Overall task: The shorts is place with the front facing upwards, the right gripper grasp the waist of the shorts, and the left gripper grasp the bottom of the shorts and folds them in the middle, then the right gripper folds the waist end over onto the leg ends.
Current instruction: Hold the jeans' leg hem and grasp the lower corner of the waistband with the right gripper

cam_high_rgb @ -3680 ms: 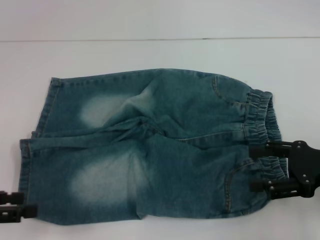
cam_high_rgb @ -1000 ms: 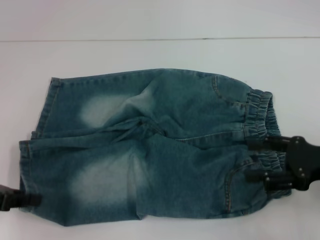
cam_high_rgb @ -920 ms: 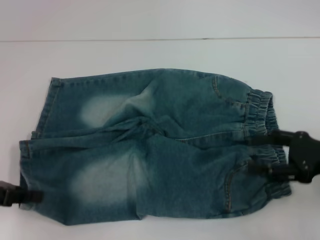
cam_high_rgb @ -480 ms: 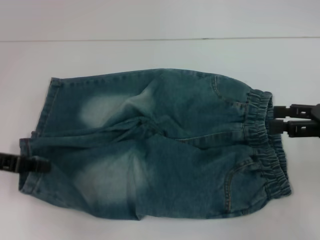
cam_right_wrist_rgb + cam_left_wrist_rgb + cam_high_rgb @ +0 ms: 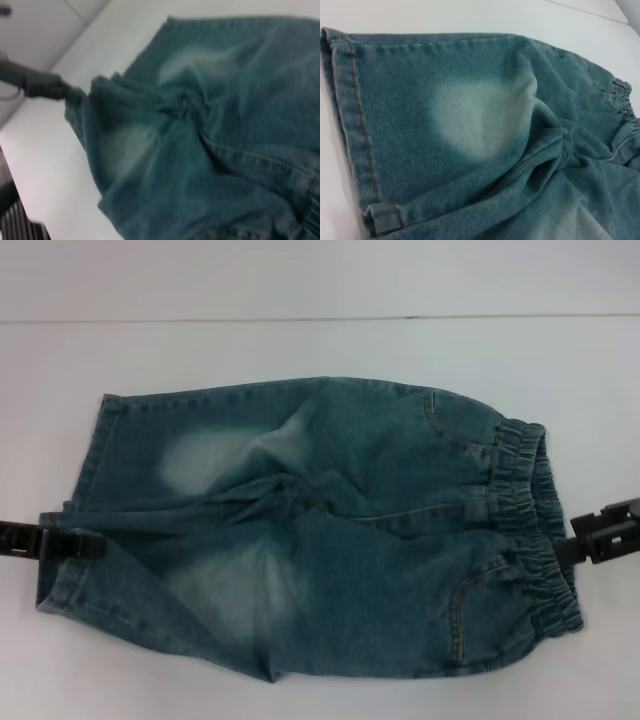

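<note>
A white table [image 5: 300, 350] is seen in the head view, and on it the denim shorts [image 5: 320, 530] are spread with the front side up, lying across the view. The waist [image 5: 525, 510], a gathered elastic band, is placed at the robot's right side, and the leg ends [image 5: 95, 455] with their stitched hems are placed at the left side. Two pale faded patches are shown on the legs, and folds of cloth are gathered at the crotch between them. The near leg hem is pulled up from the table into a slanted edge, where it is gripped by the left gripper [image 5: 85, 545]; its fingers are closed on this hem. The same grip is shown from far off in the right wrist view, where the left gripper [image 5: 65, 92] is pinching the corner of the cloth. In the left wrist view the far leg hem [image 5: 350, 125] is lying flat on the table. The right gripper [image 5: 578, 537] is found just beside the waist at the right edge; its fingers are not holding the band.
</note>
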Available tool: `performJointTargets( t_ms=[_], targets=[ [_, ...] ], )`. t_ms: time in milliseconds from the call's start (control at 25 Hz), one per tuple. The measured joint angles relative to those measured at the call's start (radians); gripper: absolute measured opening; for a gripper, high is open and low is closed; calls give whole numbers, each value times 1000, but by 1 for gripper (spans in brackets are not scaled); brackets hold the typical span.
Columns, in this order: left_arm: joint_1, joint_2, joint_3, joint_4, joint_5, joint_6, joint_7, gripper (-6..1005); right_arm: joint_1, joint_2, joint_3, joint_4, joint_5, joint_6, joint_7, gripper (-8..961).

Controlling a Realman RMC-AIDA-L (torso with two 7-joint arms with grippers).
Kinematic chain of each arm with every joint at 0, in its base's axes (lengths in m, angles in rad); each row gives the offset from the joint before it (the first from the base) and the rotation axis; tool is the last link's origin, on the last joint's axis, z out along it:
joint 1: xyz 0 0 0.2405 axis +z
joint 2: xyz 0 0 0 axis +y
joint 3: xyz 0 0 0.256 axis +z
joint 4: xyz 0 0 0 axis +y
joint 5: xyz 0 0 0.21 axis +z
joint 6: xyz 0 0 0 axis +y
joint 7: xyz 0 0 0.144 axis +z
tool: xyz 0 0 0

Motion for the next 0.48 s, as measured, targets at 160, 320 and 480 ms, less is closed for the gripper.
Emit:
performJointTargets(
  t_ms=[160,320,480],
  targets=[
    [-3,0,0,3,-21,3,-5,48,49,4,-35,-20,-105,-25,16,917],
    [-6,2,0,3,-34,1,-11,48,99,15,-66,-21,-231,-36,18,914],
    [-5,0,0,0,-38,-1,-9,49,111,20,-125,-20,-271,-47,-6,915]
  ],
)
